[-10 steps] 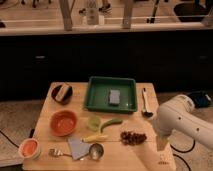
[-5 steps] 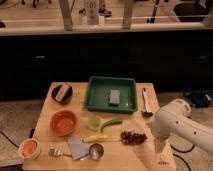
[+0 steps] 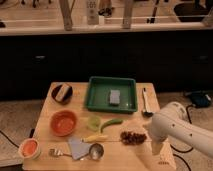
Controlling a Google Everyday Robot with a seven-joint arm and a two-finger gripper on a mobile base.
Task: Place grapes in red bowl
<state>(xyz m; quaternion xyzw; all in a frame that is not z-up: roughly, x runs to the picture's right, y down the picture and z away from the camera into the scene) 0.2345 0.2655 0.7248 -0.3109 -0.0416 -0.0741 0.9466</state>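
The grapes (image 3: 133,137), a small dark reddish-purple bunch, lie on the wooden table (image 3: 125,159) right of centre near the front. The red bowl (image 3: 64,122), wide and orange-red, stands on the left side of the table with nothing in it. My white arm reaches in from the right. The gripper (image 3: 157,147) hangs at its end, pointing down just to the right of the grapes, low over the table.
A green tray (image 3: 98,96) holding a grey sponge (image 3: 115,97) is at the back. A dark bowl (image 3: 62,93), spoon (image 3: 145,102), green pepper (image 3: 111,123), yellow fruit (image 3: 95,138), pale green cup (image 3: 93,122), small orange cup (image 3: 29,148) and metal cup (image 3: 95,150) also lie around.
My arm has moved left and down, bringing the gripper closer to the right side of the grapes. Nothing on the table has moved.
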